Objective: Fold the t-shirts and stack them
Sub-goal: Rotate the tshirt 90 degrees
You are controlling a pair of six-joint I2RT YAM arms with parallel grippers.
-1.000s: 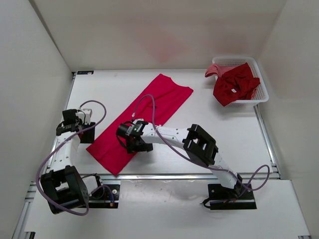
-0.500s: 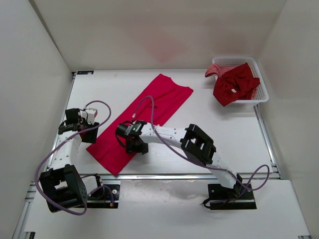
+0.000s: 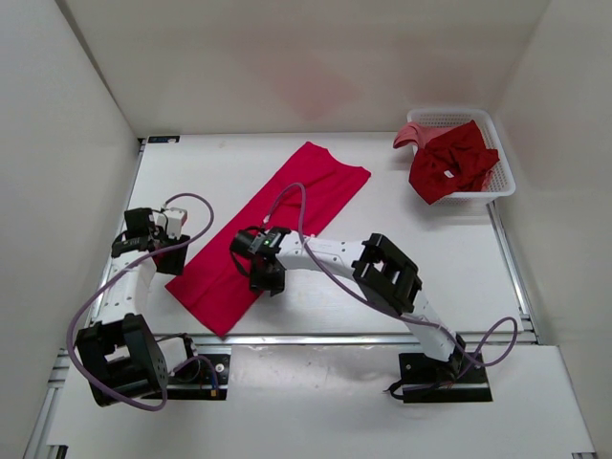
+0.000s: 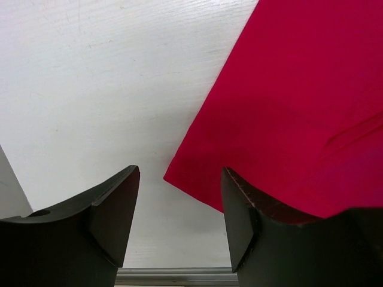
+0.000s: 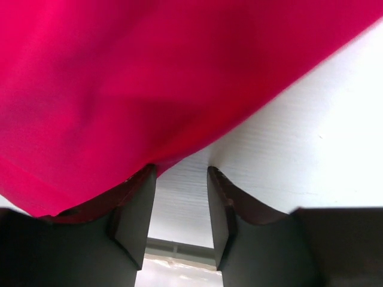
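Right jaws rightward; basket [image 3: 449, 116] apart

Open passage is left on bare white tabletop [image 3: 421, 229] btwn flat pinkish-red cloth t-shirt [image 3: 277, 225] and white plastic mesh basket [image 3: 504, 167], far-right corner.

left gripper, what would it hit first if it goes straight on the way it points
Probably the corner of the bright red t-shirt, lying between the open fingers of the left gripper, or the table right beside it; depth is unclear.
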